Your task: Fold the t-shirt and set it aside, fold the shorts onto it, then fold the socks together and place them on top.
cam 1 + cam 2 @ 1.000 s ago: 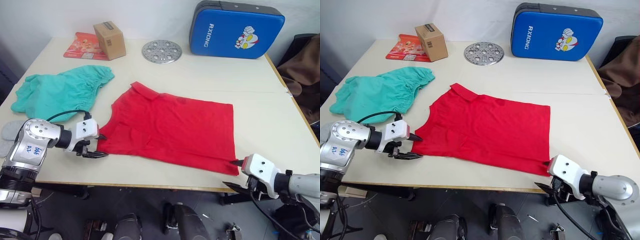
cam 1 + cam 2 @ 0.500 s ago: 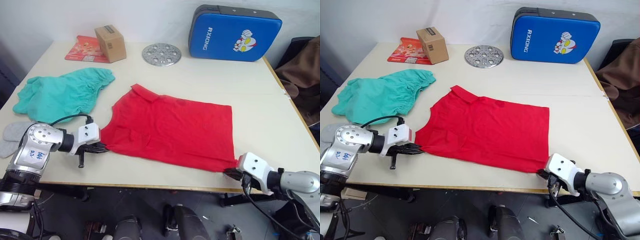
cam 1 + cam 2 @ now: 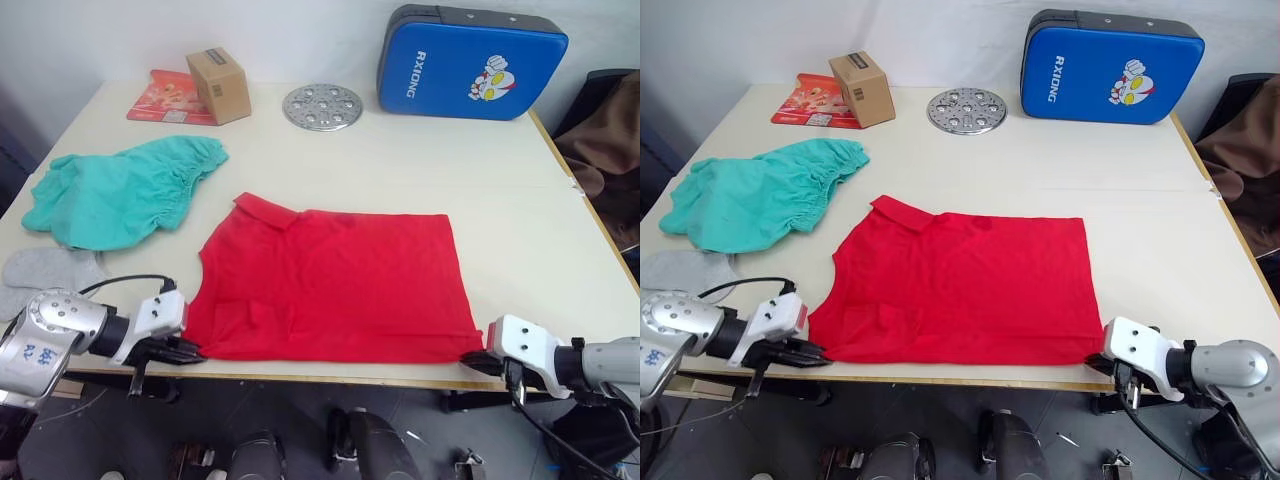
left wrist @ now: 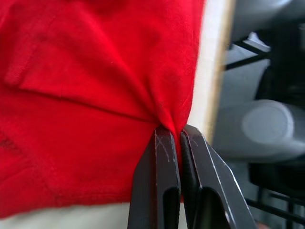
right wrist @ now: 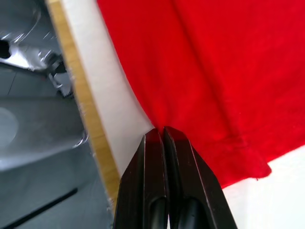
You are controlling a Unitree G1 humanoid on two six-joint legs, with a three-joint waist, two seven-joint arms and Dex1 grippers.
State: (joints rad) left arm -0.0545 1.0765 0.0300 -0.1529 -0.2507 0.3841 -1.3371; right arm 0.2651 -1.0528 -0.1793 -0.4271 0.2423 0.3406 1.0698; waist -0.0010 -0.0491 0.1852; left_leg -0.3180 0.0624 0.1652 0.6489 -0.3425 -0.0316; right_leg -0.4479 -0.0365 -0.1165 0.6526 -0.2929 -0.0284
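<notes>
— What lay on the tabletop (image 3: 520,230), biggest thing first?

— The t-shirt (image 3: 335,285) was spread flat, one side running along the tabletop's near edge. Everything else I place against it. Beyond its far-right side, at the back of the tabletop, a blue padded case (image 3: 470,62) leaned against the wall.

— And the shorts?

— The shorts (image 3: 120,190) lay crumpled to the far left of the t-shirt, apart from it. The socks (image 3: 40,272) sat left of the t-shirt too, nearer the front edge than the shorts, close under them; whether they touched the shorts I could not quite tell.

— The grippers?

— The left gripper (image 4: 177,138) was at the t-shirt's near-left corner, its fingers (image 4: 164,176) pressed together on a pinch of the red cloth, which puckered into folds at their tips. The right gripper (image 5: 161,133) was at the near-right corner, fingers (image 5: 150,176) likewise clamped on the cloth just at the tabletop's edge.

— Smaller items?

— Beyond the t-shirt's far edge sat a round perforated metal disc (image 3: 322,105). Left of that were a cardboard box (image 3: 218,84) and a flat red packet (image 3: 160,95) under its left end, both well apart from the t-shirt.
</notes>
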